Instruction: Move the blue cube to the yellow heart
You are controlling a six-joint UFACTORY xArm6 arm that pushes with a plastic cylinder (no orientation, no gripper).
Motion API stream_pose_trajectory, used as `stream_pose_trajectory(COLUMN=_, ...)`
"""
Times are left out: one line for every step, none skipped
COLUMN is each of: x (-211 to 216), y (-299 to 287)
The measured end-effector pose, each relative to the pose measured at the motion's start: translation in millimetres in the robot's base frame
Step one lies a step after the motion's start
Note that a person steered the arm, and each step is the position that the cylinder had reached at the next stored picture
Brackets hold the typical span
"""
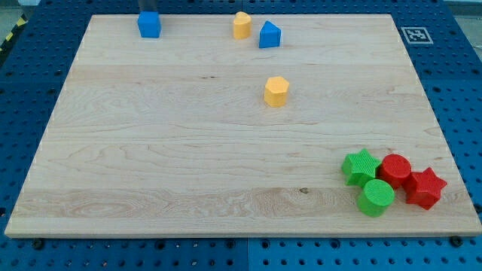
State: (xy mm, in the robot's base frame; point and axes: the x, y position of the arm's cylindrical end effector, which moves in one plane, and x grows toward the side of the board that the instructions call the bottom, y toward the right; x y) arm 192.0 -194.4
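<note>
The blue cube sits near the view's top left corner of the wooden board. My tip shows as a short dark rod at the view's top edge, right behind the cube and touching or nearly touching its far side. The yellow heart lies to the cube's right along the board's top edge, about three tenths of the board's width away.
A blue triangular block sits just right of the heart. A yellow hexagon lies below it. A green star, red cylinder, red star and green cylinder cluster at the bottom right.
</note>
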Motion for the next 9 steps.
stream_pose_trajectory(x=0.0, y=-21.3)
stream_pose_trajectory(x=1.8, y=-23.4)
stream_pose_trajectory(x=14.5, y=-23.4)
stream_pose_trajectory(x=18.4, y=-23.4)
stream_pose_trajectory(x=18.4, y=-23.2)
stream_pose_trajectory(x=18.5, y=-14.6)
stream_pose_trajectory(x=18.5, y=-2.5)
stream_pose_trajectory(x=20.3, y=4.3)
stream_pose_trajectory(x=37.2, y=5.0)
